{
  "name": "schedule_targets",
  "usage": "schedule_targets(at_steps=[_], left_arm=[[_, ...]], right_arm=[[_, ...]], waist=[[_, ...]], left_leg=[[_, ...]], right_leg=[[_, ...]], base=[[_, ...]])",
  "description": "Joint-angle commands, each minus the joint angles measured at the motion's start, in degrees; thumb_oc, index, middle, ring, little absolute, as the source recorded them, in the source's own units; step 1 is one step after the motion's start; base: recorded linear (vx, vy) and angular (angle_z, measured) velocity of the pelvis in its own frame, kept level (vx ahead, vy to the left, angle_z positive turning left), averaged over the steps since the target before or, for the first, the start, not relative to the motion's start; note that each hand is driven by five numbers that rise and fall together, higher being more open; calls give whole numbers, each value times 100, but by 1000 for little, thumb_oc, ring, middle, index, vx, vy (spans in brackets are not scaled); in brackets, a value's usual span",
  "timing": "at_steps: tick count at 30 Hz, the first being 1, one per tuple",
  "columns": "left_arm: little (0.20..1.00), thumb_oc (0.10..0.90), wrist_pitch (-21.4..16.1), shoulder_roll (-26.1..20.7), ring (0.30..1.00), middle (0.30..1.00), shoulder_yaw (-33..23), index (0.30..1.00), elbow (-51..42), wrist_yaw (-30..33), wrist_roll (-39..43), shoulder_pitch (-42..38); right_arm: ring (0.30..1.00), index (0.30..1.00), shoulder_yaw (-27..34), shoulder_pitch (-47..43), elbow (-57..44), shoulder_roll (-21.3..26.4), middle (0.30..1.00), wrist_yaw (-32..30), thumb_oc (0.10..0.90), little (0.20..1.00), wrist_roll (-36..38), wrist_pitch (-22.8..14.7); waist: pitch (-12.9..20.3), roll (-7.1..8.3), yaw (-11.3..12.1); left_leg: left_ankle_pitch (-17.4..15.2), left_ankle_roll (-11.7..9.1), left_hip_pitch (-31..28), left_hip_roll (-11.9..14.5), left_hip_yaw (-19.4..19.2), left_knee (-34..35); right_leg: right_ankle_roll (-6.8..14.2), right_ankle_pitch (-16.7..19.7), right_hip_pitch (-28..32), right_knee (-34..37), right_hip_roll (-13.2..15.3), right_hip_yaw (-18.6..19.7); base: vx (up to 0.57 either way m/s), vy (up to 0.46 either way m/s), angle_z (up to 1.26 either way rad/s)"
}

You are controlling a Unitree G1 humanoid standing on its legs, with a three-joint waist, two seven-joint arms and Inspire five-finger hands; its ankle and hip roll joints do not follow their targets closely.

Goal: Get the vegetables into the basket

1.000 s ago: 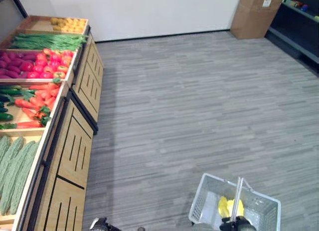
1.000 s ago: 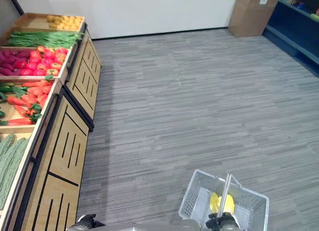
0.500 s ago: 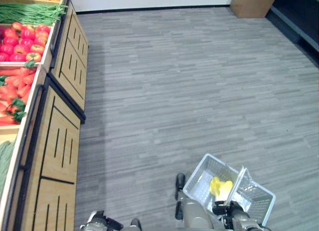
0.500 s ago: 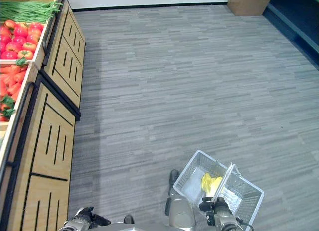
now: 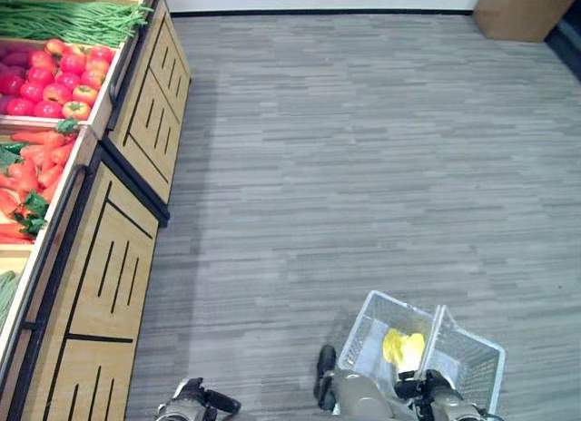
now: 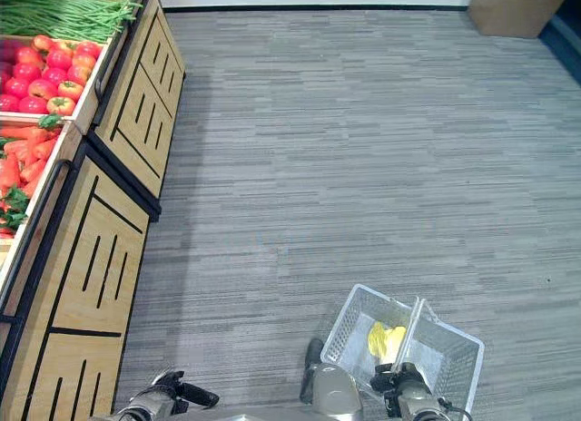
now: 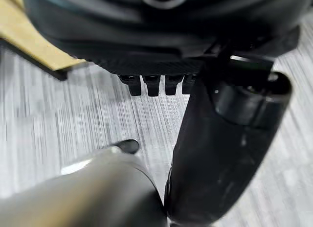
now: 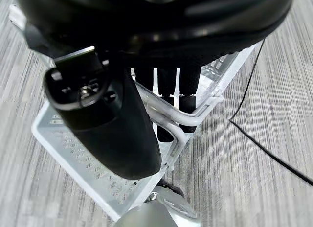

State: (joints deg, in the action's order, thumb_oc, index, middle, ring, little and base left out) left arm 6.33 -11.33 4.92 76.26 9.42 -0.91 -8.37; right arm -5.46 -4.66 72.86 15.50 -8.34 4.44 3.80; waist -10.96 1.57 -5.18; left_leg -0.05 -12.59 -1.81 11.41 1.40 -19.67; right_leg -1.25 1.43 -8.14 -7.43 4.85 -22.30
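A white wire basket [image 5: 360, 333] hangs low at my right side over the grey floor, with a yellow vegetable [image 5: 402, 347] lying inside it. My right hand [image 5: 425, 387] is shut on the basket's handle [image 8: 198, 115], its fingers [image 8: 166, 104] curled round the white bar. My left hand [image 5: 195, 405] hangs at the lower left beside the wooden stand [image 5: 109, 258], open and holding nothing; its thumb [image 7: 220, 148] stands out in the left wrist view. On the stand lie green beans [image 5: 73, 22], apples [image 5: 54, 72] and carrots [image 5: 32, 171].
The stand's panelled wooden front [image 5: 150, 122] runs along the left side. A cardboard box [image 5: 526, 8] stands at the far right against the wall. Wide grey floor [image 5: 363, 167] stretches between the stand and the box.
The whole picture has shifted, so the camera has moved; more of the stand now shows on the left. The basket stays hanging from my right hand, and the left hand stays low.
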Motion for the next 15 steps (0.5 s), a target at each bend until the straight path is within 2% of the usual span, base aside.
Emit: schedule_targets(at_steps=[1,2,3,4,5,6,7,8,9,10,11,12,15], left_arm=[[1000,900,144,-137,1000,1000,243,1000,-39,112,57,172],[1000,900,145,-144,1000,1000,208,1000,-28,171,160,170],[1000,900,144,-144,1000,1000,209,1000,-28,173,162,169],[1000,900,152,-126,1000,1000,183,1000,-14,182,198,161],[1000,900,159,-123,1000,1000,195,1000,-8,188,183,158],[1000,900,161,-119,1000,1000,197,1000,-3,182,151,167],[1000,900,162,-122,1000,1000,197,1000,-3,182,151,166],[1000,900,179,-134,1000,1000,192,1000,13,204,133,175],[1000,900,169,-133,1000,1000,200,1000,24,210,125,188],[1000,900,168,-129,1000,1000,201,1000,25,211,125,194],[1000,900,160,-123,1000,1000,210,1000,20,234,103,213],[1000,900,151,-125,1000,1000,221,1000,20,247,86,200],[1000,900,151,-135,1000,1000,221,1000,7,242,55,183]], right_arm=[[300,300,-229,305,219,231,300,-82,400,300,-123,105],[300,300,-212,305,219,260,300,-105,400,300,-69,113],[300,300,-211,305,219,260,300,-105,400,300,-69,113],[300,300,-110,312,228,287,300,-126,400,300,87,130],[300,300,-103,313,238,284,300,-135,400,300,93,145],[300,300,-119,309,261,303,300,-135,400,300,51,161],[300,300,-118,308,262,300,300,-135,400,300,50,161],[300,300,-140,309,270,309,300,-137,400,300,13,158],[300,300,-165,324,287,297,300,-155,400,300,-26,166],[300,300,-167,330,286,300,300,-155,400,300,-27,166],[300,300,-186,340,295,333,300,-170,400,300,-72,162],[300,300,-184,345,284,338,300,-179,400,300,-91,149],[300,300,-174,322,279,356,300,-203,400,300,-91,144]], waist=[[-135,185,-54],[-214,251,4],[-217,246,10],[-240,301,50],[-251,325,97],[-262,348,178],[-242,364,174],[-237,392,252],[-200,337,284],[-197,345,289],[-174,238,434],[-193,209,479],[-194,182,539]], left_leg=[[506,469,-37,-764,-456,-743],[625,528,194,-729,-581,-1020],[614,527,198,-721,-584,-1037],[547,666,520,-588,-859,-840],[456,708,718,-582,-918,-740],[187,791,1026,-554,-1027,-469],[214,802,1038,-575,-1034,-440],[12,872,1184,-554,-1040,98],[152,849,1295,-470,-1005,645],[174,845,1248,-483,-1018,711],[770,707,1457,-337,-818,1534],[981,638,1561,-275,-779,1805],[1229,535,1553,-179,-928,2332]], right_leg=[[335,166,-85,461,-151,568],[262,43,89,477,-175,569],[260,42,89,475,-182,572],[276,-47,285,551,-169,569],[292,-80,356,598,-164,593],[360,-113,482,683,-152,644],[366,-103,458,686,-133,645],[459,-147,567,712,-94,710],[495,-206,624,734,-110,750],[498,-216,636,735,-101,757],[567,-315,876,819,-160,884],[593,-358,962,863,-168,940],[653,-421,1124,946,-156,1055]], base=[[197,-268,5],[83,-103,-12],[233,-165,-11],[189,-73,-7],[297,-72,1],[149,-6,5],[251,35,10],[231,89,8],[244,84,2],[327,156,-21],[336,154,-27],[331,153,-48],[237,146,-59]])
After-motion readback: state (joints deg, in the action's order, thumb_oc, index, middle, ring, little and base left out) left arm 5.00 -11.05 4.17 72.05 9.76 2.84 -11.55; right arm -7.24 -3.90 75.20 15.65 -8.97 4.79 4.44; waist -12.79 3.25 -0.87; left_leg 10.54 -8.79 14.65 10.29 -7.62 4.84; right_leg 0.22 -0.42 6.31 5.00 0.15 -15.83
